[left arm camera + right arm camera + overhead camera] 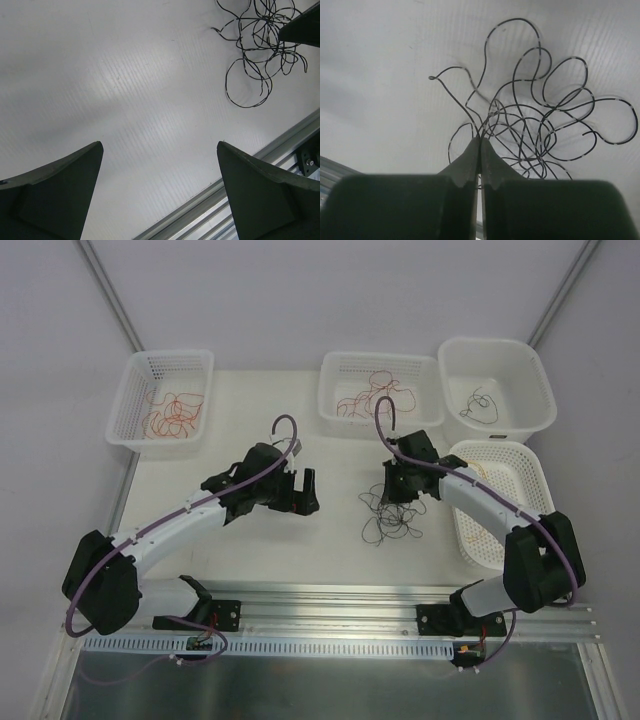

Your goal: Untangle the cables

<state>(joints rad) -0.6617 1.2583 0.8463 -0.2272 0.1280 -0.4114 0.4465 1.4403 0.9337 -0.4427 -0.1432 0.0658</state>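
A tangle of thin black cables (392, 517) lies on the white table, right of centre. My right gripper (400, 498) stands over its far edge. In the right wrist view the gripper (480, 138) is shut, and strands of the black tangle (540, 125) run into the pinch between its tips. The rest of the tangle fans out on the table beyond the tips. My left gripper (304, 492) hovers to the left of the tangle. It is open (159, 146) with only bare table between its fingers. The black cables (260, 40) show at the top right of its view.
Four white baskets stand around the back and right. The left one (170, 357) holds orange and red cables, the middle one (380, 360) red ones. The back right one (495, 344) holds a black strand. The near right one (530, 465) lies under my right arm. An aluminium rail (260, 157) edges the table.
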